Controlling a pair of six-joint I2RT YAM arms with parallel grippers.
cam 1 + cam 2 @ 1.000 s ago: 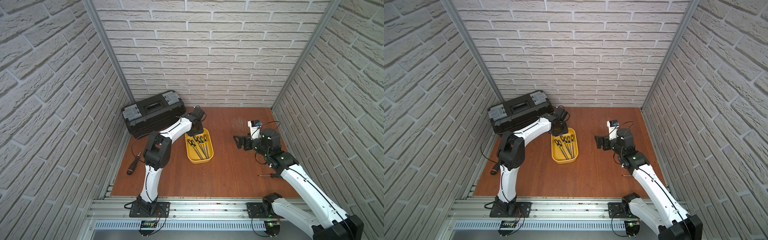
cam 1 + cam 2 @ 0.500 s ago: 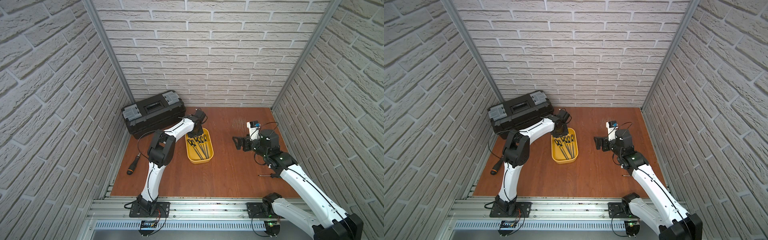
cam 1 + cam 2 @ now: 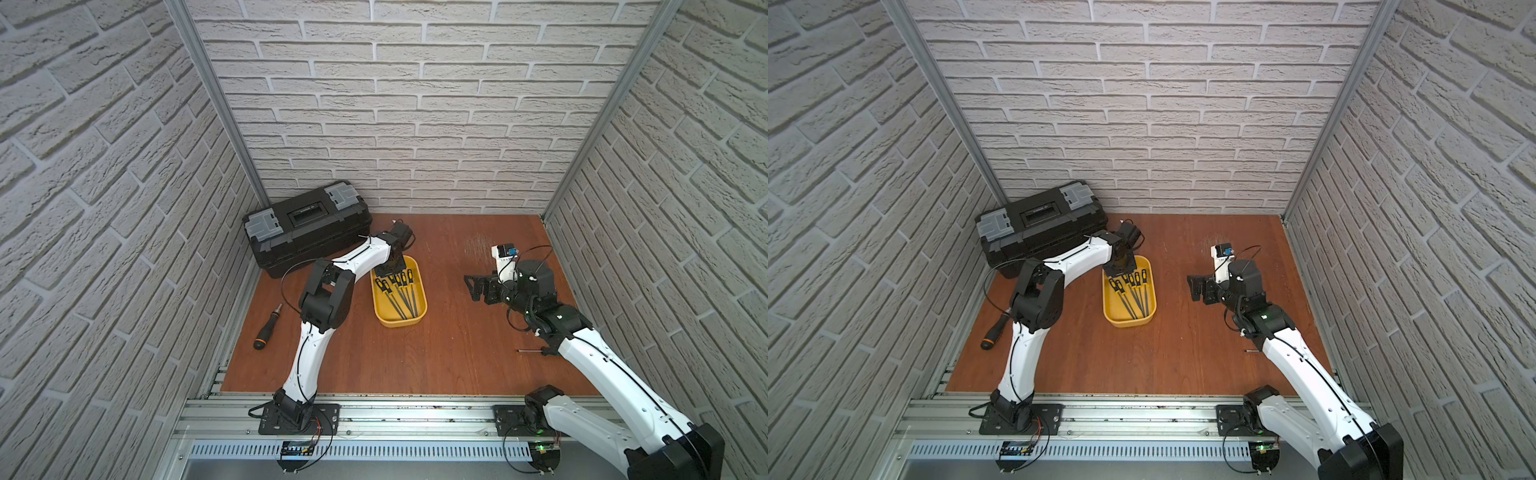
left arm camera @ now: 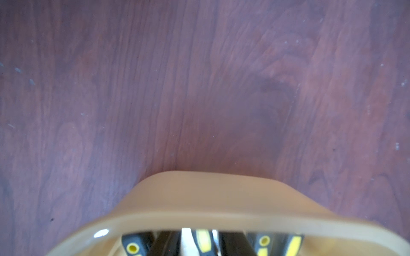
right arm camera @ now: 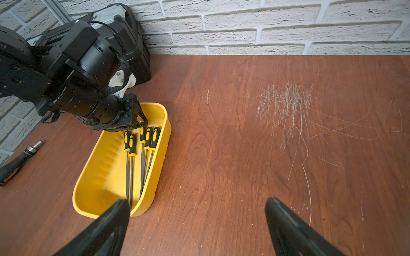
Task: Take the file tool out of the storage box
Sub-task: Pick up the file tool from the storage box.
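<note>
storage box: shallow bright yellow tray (image 3: 400,323) (image 3: 1128,322) (image 5: 99,175), rectangular with rounded corners and open on top. It sits flat on the table (image 3: 415,365).
box position: left of table centre, near the black toolbox (image 3: 307,224) that stands in the back left corner. Its long side runs front to back.
files: five in the box (image 3: 395,284) (image 3: 1133,283) (image 5: 142,139), with black handles striped yellow and thin dark shafts. The handles are at the far end, and the shafts run toward the near end and bunch together there.
left gripper: (image 5: 138,122) (image 3: 390,271) tipped down over the far end of the box, right at the handle ends.
left fingers: the jaws look narrow. The left wrist view, blurred, shows the box rim (image 4: 210,199) and a yellow-striped handle (image 4: 202,243) between two dark shapes. Can't tell whether it is clamped or only close.
right gripper: (image 5: 198,200) (image 3: 478,286) (image 3: 1198,289) above bare table, well right of the box and pointing toward it.
right fingers: (image 5: 106,230) spread wide, nothing between them, touching nothing.
other: black and orange screwdriver (image 3: 268,328) lies at the table's left edge. A thin rod (image 3: 528,351) lies by the right arm, partly hidden. There are scratch marks (image 5: 286,104) on the wood.
</note>
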